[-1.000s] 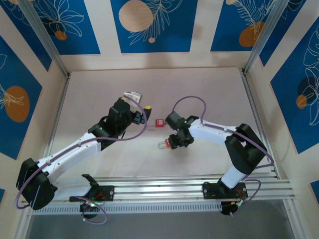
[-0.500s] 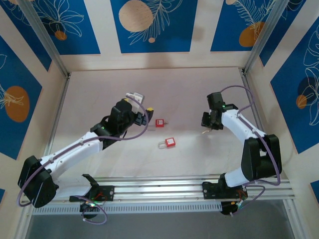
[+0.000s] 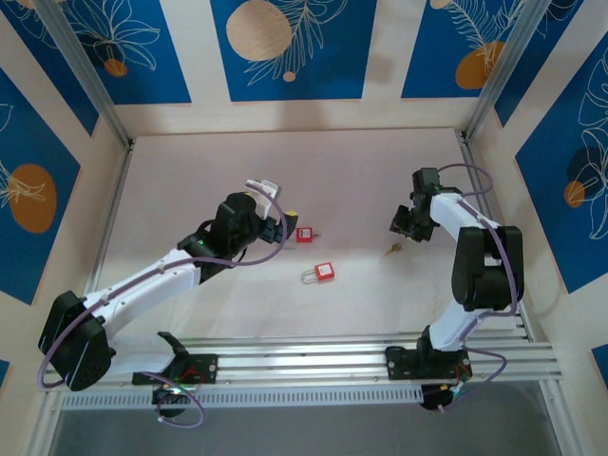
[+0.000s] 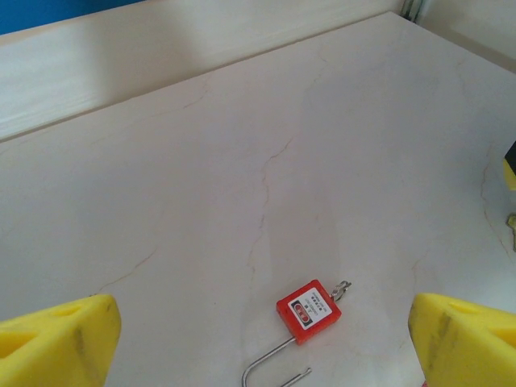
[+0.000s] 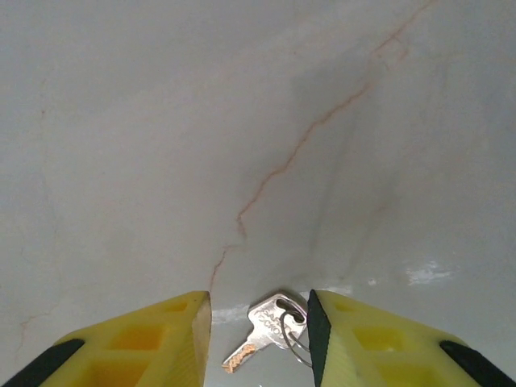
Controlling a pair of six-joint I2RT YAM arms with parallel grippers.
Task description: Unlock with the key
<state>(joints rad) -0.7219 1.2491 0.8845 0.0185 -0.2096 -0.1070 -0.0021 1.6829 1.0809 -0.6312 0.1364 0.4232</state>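
A small silver key [image 5: 266, 321] on a wire ring lies flat on the table, also seen in the top view as the key [image 3: 390, 250]. My right gripper [image 5: 258, 305] is low just behind it, jaws partly open. Its right finger [image 5: 322, 322] is next to the key's head, and a gap is left on the other side. From above, the right gripper [image 3: 401, 228] is at the table's right. A red padlock [image 4: 310, 310] with its shackle swung open and a key ring at its base lies in front of my wide-open left gripper [image 4: 262, 314]. In the top view this padlock [image 3: 304, 234] is beside the left gripper [image 3: 280, 226].
A second red padlock [image 3: 324, 272] lies nearer the front, its shackle pointing left. The aluminium rail [image 3: 313, 361] runs along the near edge. Frame posts and walls close in the table at both sides and the back.
The right arm swung from the front padlock at mid-table out to the right and is now just behind the loose key, jaws narrower. The left arm barely shifted.
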